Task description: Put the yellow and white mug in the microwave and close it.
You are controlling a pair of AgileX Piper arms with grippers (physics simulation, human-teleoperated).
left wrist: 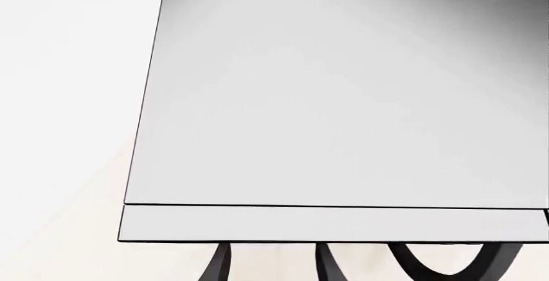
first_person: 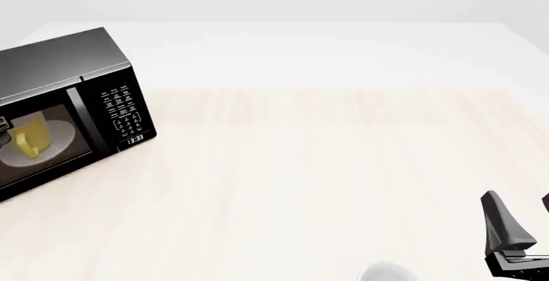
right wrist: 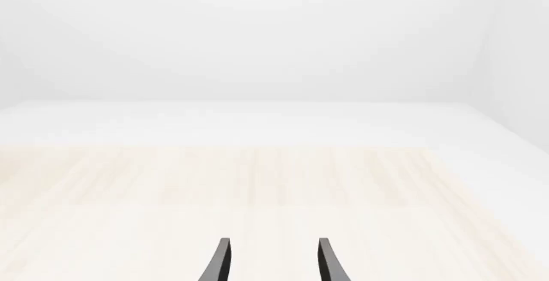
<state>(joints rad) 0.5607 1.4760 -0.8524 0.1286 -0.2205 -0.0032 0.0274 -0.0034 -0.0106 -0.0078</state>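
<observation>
A black microwave point(first_person: 69, 101) is seen at the far left of a pale wooden table point(first_person: 326, 184) in the front view, its left end cut off by the frame; the yellow and white mug point(first_person: 30, 136) is seen inside it, standing upright on the round white turntable plate point(first_person: 62, 141), seen clearly through the open front; the button panel point(first_person: 125, 110) and small clock point(first_person: 135, 139) are shown on the right of the front face.

The door is judged to be still open, since nothing covers the front of the microwave; the hinge side is out of frame, so the door itself is not seen there.

In the left wrist view a broad grey panel with a seam fills the picture and is taken to be the microwave's casing point(left wrist: 343, 114), close ahead; the left gripper point(left wrist: 272, 268) is shown with its fingers parted and nothing between them. The right gripper point(first_person: 519, 229) is parked at the near right corner, well apart from the microwave, its fingers spread and empty in its own wrist view point(right wrist: 274, 265); a white rounded object point(first_person: 387, 272) lies just beside it at the frame's lower edge.

For the closing to be done well, the door should be pressed squarely near its panel-side edge, away from the hinge; pressure should be kept gentle, so that the microwave is not slid across the table nor the mug tipped; flushness should be checked along the seam before the arm is drawn back.
</observation>
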